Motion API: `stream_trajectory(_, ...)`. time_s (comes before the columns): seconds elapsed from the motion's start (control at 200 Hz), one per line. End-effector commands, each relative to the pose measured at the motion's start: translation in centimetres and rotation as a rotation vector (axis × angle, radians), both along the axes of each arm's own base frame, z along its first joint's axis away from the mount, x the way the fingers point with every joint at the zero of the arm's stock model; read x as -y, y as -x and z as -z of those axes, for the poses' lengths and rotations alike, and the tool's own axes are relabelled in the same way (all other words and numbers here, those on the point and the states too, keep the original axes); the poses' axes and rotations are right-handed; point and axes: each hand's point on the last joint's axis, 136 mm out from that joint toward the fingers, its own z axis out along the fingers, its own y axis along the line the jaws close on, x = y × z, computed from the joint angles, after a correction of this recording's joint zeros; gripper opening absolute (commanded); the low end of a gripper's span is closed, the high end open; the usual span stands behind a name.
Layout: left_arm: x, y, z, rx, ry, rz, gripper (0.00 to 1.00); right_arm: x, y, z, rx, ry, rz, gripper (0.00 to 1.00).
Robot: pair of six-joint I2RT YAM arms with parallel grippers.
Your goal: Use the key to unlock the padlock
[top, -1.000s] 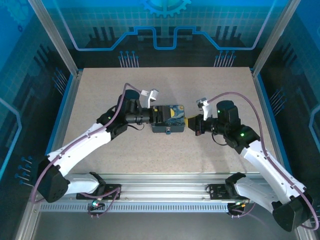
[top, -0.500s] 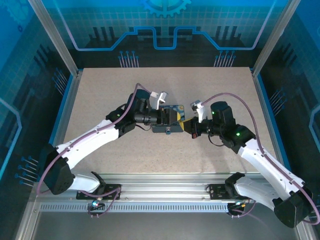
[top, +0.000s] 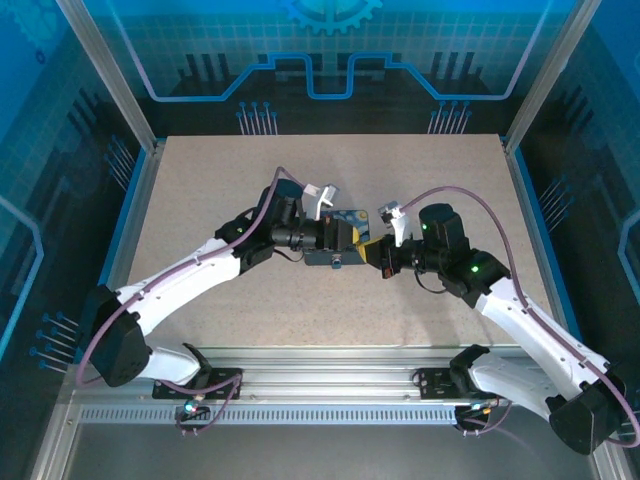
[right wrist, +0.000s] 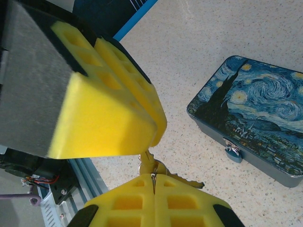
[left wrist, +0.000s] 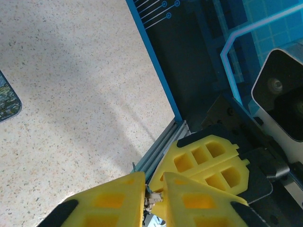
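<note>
The dark-blue night-sky box (right wrist: 255,111) lies on the table, with the small bluish-grey padlock (right wrist: 233,152) hanging at its front clasp (top: 338,262). Above the right part of the box, my two grippers meet tip to tip over the table. My right gripper (right wrist: 152,178) is shut on the brass key (right wrist: 158,165), whose blade sticks out to the right. My left gripper (left wrist: 154,189) comes in from the opposite side, and its yellow fingers (right wrist: 109,109) pinch the same key bunch (left wrist: 155,199). In the top view the left gripper (top: 360,241) reaches over the box (top: 345,216) towards the right gripper (top: 380,253).
The speckled table (top: 200,190) is bare to the left, right and behind the box. An aluminium rail (top: 320,400) runs along the near edge. Blue-lit enclosure walls (top: 90,120) and metal posts stand on three sides.
Over the last second the left gripper moved right across the box and the right gripper moved left, so their tips now meet. The box has not moved.
</note>
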Motion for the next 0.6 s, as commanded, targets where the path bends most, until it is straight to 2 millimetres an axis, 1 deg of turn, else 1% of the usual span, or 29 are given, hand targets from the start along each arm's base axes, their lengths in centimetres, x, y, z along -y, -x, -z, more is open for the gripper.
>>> stream_trajectory(0.0,0.7,0.2,-0.6,0.014,0.016,0.034,0.13,-0.5,0.1,-0.6,0.034,-0.002,-0.019,0.00)
stream_trajectory(0.11,0.7,0.3,-0.5,0.013,0.014,0.033,0.00,-0.4,0.0,-0.5,0.038,0.004,-0.011,0.00)
stream_trajectory(0.225,0.6,0.2,-0.5,0.026,0.006,0.027,0.00,-0.2,-0.3,-0.2,0.039,0.015,0.005,0.00)
stream_trajectory(0.26,0.5,0.1,-0.5,0.031,0.000,0.022,0.00,-0.2,-0.4,-0.1,0.037,0.018,0.009,0.04)
stream_trajectory(0.3,0.4,-0.1,-0.5,0.040,-0.011,0.014,0.00,-0.1,-0.6,0.0,0.034,0.023,0.020,0.12)
stream_trajectory(0.37,0.0,-0.5,-0.4,0.060,-0.035,-0.005,0.00,0.1,-0.8,0.1,0.032,0.024,0.037,0.24)
stream_trajectory(0.44,-0.5,-1.0,-0.3,0.076,-0.052,-0.027,0.00,0.4,-1.2,0.5,0.023,0.028,0.060,0.27)
stream_trajectory(0.505,-1.1,-1.7,-0.4,0.083,-0.057,-0.048,0.00,0.8,-1.5,0.8,0.012,0.028,0.086,0.35)
stream_trajectory(0.575,-1.8,-2.4,-0.5,0.089,-0.060,-0.073,0.00,1.3,-2.0,1.0,0.001,0.016,0.117,0.37)
stream_trajectory(0.59,-1.9,-2.6,-0.5,0.091,-0.062,-0.078,0.00,1.4,-2.0,1.0,-0.004,0.012,0.123,0.40)
